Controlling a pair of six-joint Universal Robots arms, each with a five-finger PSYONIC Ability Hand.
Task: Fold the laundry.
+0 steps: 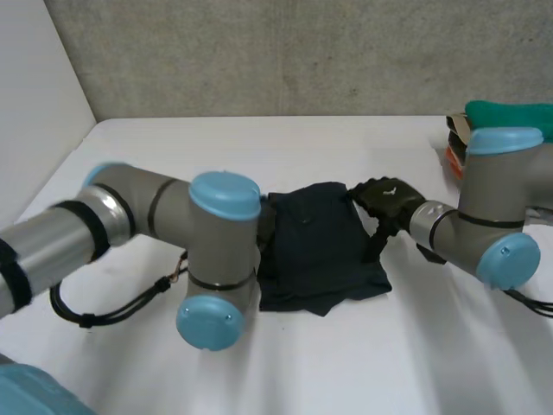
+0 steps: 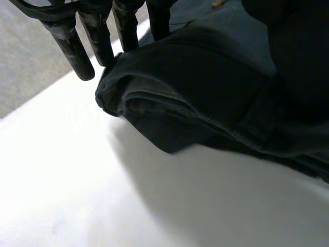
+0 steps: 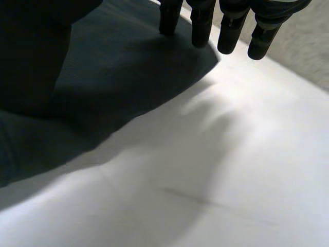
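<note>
While lying on the white table [image 1: 389,363], the folded dark navy cloth [image 1: 321,246] is sitting between two hands.
Black left hand [image 2: 85,49] is holding straight fingers at a bunched corner, black right hand [image 1: 386,201] likewise at the far right corner — the grey left arm [image 1: 220,259] is hiding its left edge.

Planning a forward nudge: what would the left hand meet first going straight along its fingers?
The dark cloth: the left hand has straight fingers ending at its bunched edge, so it would likely push into that fold.
</note>
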